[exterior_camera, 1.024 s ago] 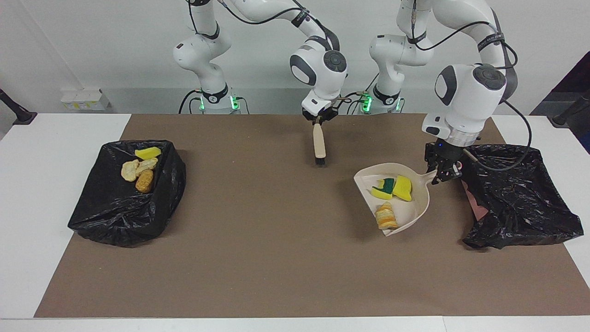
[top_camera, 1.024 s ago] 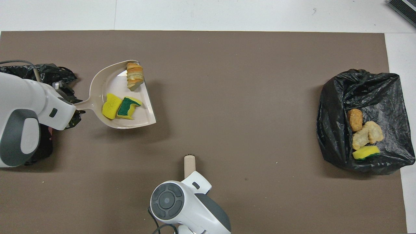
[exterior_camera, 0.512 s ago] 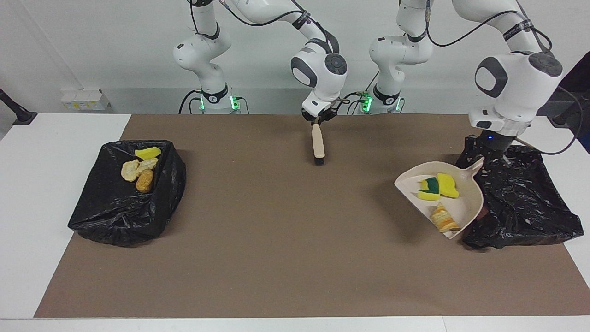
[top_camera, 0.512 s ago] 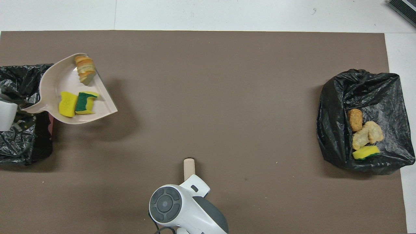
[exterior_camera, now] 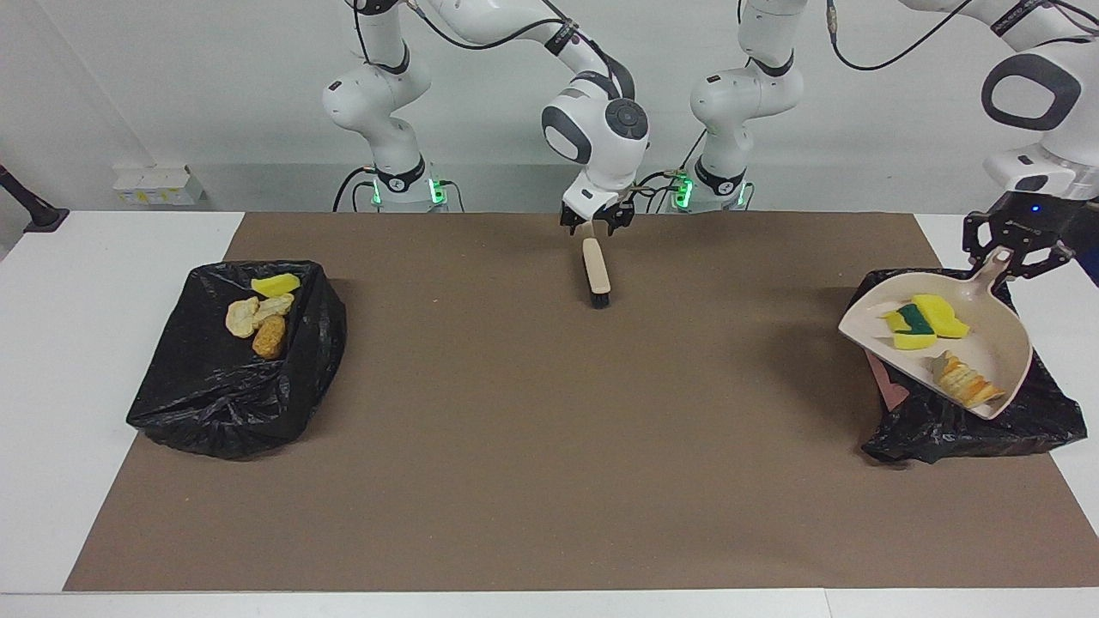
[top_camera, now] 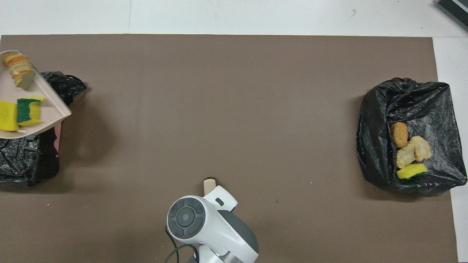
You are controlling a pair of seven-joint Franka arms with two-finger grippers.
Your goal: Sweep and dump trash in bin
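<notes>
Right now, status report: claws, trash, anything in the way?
Left claw shut on dustpan handle, pan raised over black bin bag. Right claw open above brush. Three scraps in pan, undumped. Nothing in the way.

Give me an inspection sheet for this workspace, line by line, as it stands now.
Surface: brown mat on white table.
Job's things: dustpan raised over bin at left arm's end, carrying two sponge pieces and bread lump; second bin holds four scraps.
Clutter: brush lying on mat.
Pincers: left pincer shut on dustpan handle; right pincer open over brush handle.
Cables: cables looped along arms, none on mat.
Surroundings: white box by wall.
</notes>
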